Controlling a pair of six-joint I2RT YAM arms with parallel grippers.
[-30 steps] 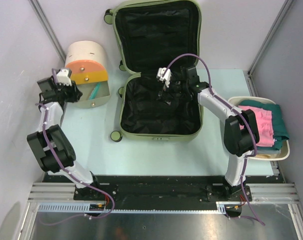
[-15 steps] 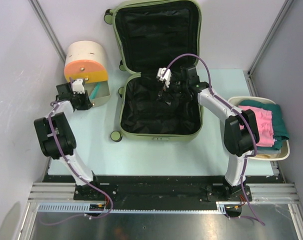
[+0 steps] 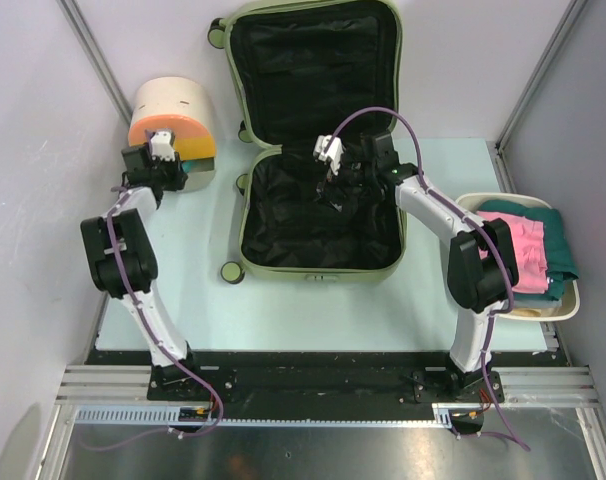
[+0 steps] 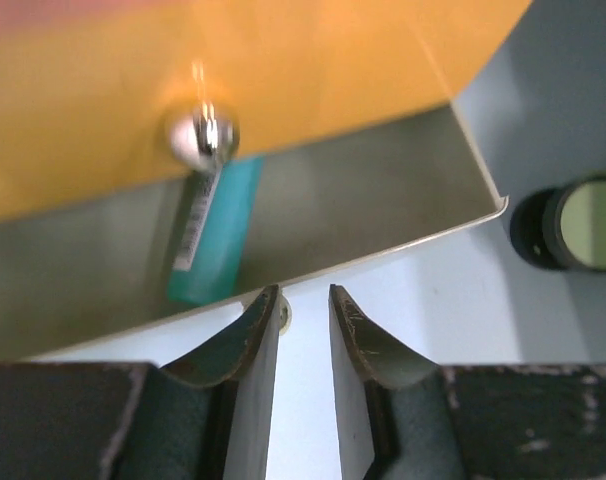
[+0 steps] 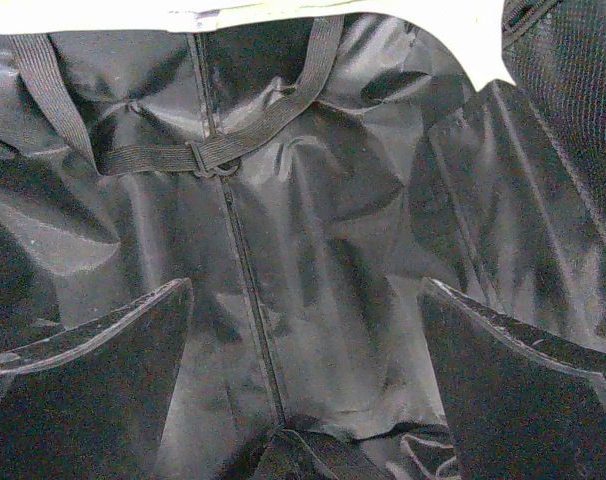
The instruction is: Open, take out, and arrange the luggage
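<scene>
Top external view: both arms are reaching out from the near edge over the table (image 3: 313, 310).
Left claw (image 3: 166, 168): it is hovering right at the front of the drum container (image 3: 173, 105), just below its orange face (image 3: 183, 145).
Left claw state: in the left wrist view the left claw (image 4: 305, 295) is standing with its fingers (image 4: 255, 335) only narrowly apart. Bare table is showing in the gap and nothing is being pinched.
Ahead of the left claw: a grey-beige drawer (image 4: 383, 190) is standing open under the orange face (image 4: 283, 70), with its rim just past the fingertips. A small cream knob (image 4: 285, 316) is sitting at the left fingertip, and a teal item (image 4: 218, 235) is lying in the drawer.
Right claw (image 3: 331, 185): it is hanging over the far part of the luggage's lower half.
Right claw state: in the right wrist view the right claw (image 5: 308, 285) is spread wide and is gripping nothing.
Below the right claw: black lining (image 5: 313, 200) is lying crumpled, with a strap and buckle (image 5: 208, 160) crossing beyond the fingertips.
Luggage (image 3: 313, 270): it is lying open around the right claw, with its lid (image 3: 313, 60) standing beyond that claw. It is sitting to the right of the left claw, apart from it.
Wheel (image 4: 588, 222): one green wheel is showing to the right of the left claw.
Basin (image 3: 573, 300): it is sitting well to the right of the right claw and is holding pink and green clothes (image 3: 533, 250).
</scene>
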